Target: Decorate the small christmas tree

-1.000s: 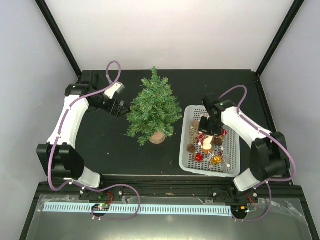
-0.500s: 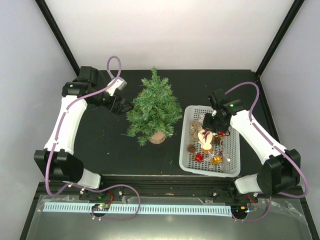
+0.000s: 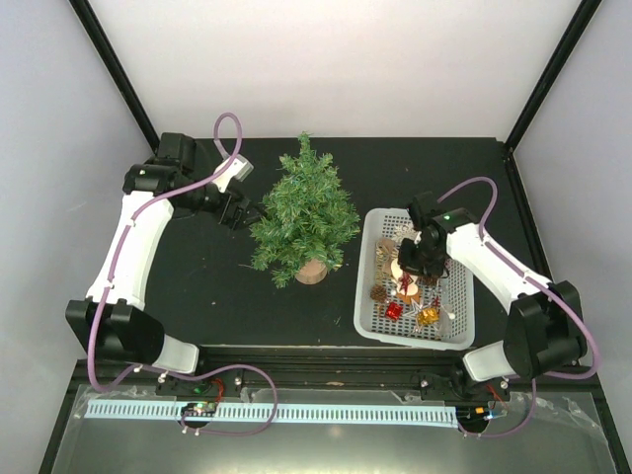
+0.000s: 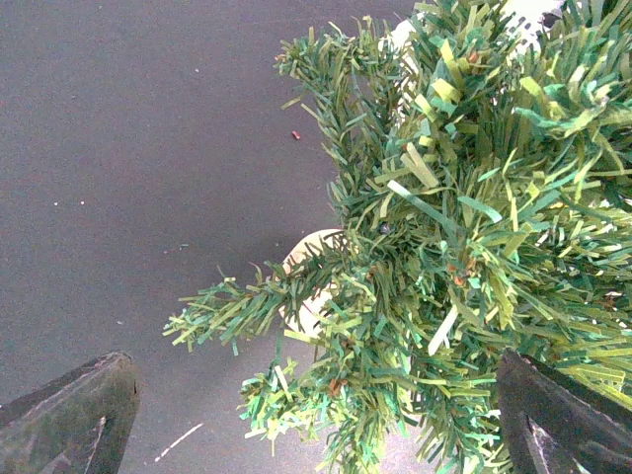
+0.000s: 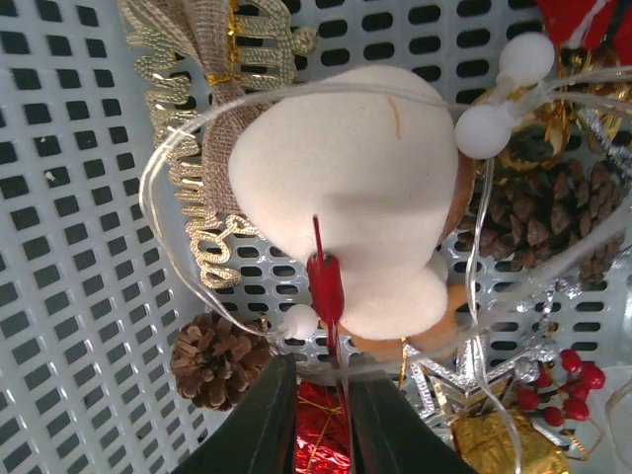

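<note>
The small christmas tree (image 3: 304,212) stands upright on its tan base (image 3: 311,271) in the middle of the black table. My left gripper (image 3: 240,210) is open at the tree's left side. In the left wrist view its wide-spread fingers (image 4: 74,420) flank the lower branches (image 4: 415,296), touching nothing. My right gripper (image 3: 410,269) is down in the white basket (image 3: 363,296). In the right wrist view it (image 5: 318,380) is nearly closed on the thin red hanging loop (image 5: 324,281) of a red ornament over a cream plush one (image 5: 346,197).
The basket (image 5: 69,247) also holds pine cones (image 5: 219,360), a red foil gift (image 5: 321,434), a gold gift (image 5: 499,444), a silver star, red berries (image 5: 573,375), gold script lettering (image 5: 197,237) and a clear wire with white beads (image 5: 523,59).
My right gripper swung up and right, then came back down over the cream ornament, which shifted slightly toward the basket's far end. My left gripper stayed beside the tree.
</note>
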